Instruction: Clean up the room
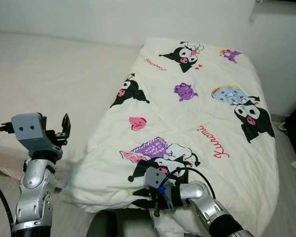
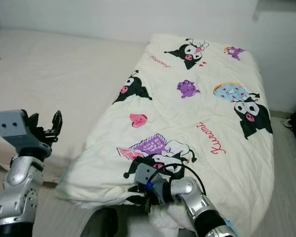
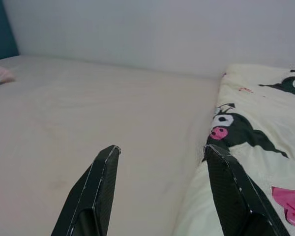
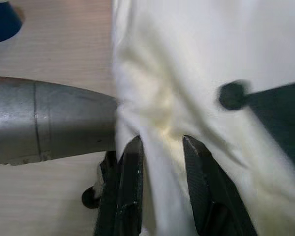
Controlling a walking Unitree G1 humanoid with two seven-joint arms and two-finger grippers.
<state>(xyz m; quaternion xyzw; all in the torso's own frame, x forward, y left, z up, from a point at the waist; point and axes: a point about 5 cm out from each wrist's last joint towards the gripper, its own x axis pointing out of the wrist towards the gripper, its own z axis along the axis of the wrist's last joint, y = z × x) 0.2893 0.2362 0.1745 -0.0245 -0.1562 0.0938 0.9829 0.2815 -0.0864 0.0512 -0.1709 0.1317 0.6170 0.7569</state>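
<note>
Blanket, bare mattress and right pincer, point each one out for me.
blanket [image 1: 197,111], left eye view, its printed middle.
bare mattress [image 1: 54,74], left eye view, open surface.
right pincer [image 4: 160,162], right wrist view, between fingertips pinching the blanket.

Bed [image 1: 49,74] with bare cream mattress surface carries a cartoon-printed cream duvet [image 1: 202,113] across its right half, edge overhanging the wooden floor [image 2: 286,197].

From the head, both eye views look forward and down over the bed [image 1: 49,69] and the cartoon-printed quilt [image 1: 202,123], sharing nearly the same scene, the right one shifted slightly sideways. The left wrist camera sits low, facing along its fingers [image 3: 96,191] across the bare mattress toward the wall [image 3: 162,29]. The right wrist camera is pressed very close against the quilt's hanging edge, looking down towards the floor [image 4: 49,49].
</note>
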